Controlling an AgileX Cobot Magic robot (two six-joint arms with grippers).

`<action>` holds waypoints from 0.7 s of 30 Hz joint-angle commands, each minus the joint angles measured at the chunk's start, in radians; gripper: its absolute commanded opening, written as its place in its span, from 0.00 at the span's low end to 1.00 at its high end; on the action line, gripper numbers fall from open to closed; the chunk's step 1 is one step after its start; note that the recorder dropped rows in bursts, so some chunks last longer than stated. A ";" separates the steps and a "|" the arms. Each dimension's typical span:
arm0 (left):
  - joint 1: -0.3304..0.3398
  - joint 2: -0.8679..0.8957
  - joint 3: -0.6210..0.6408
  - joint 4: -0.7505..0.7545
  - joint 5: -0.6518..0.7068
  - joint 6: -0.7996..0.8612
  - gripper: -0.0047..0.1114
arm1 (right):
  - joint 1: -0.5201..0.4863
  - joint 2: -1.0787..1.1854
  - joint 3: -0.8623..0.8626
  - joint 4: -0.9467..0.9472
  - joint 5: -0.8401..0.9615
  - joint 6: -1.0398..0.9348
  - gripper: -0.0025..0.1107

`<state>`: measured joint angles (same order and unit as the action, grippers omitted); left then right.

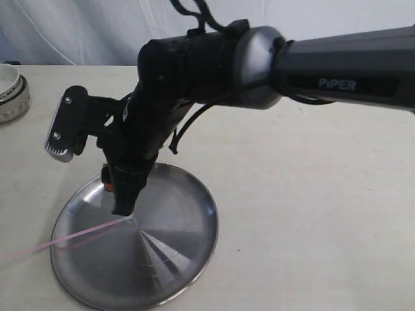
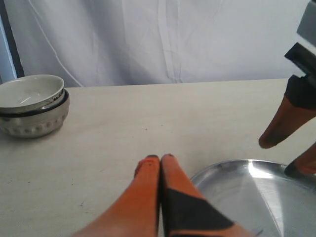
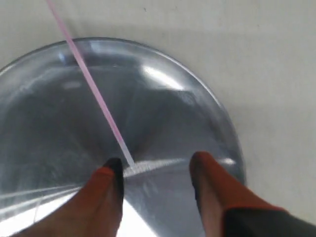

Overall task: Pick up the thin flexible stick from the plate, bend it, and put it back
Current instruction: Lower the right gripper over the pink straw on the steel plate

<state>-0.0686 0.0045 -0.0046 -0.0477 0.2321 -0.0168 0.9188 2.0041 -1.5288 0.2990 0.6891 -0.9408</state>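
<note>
R gripper [image 3: 157, 162] jaws apart over plate [image 3: 197, 113] (stick [image 3: 95, 94] end by one); L gripper [image 2: 159, 158] jaws together.

The thin flexible stick [image 1: 84, 232] is cut off at its far end.

The pale table [image 1: 311, 194] I work on
A steel plate [image 1: 176, 217] and a white bowl [image 2: 33, 123] sit on it, well apart.
</note>
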 commanded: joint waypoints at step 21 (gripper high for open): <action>-0.005 -0.004 0.005 -0.001 -0.002 -0.003 0.04 | 0.108 0.179 -0.049 0.022 -0.048 -0.001 0.42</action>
<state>-0.0686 0.0045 -0.0046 -0.0477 0.2321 -0.0168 1.0267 2.1764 -1.5556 0.3195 0.6412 -0.9428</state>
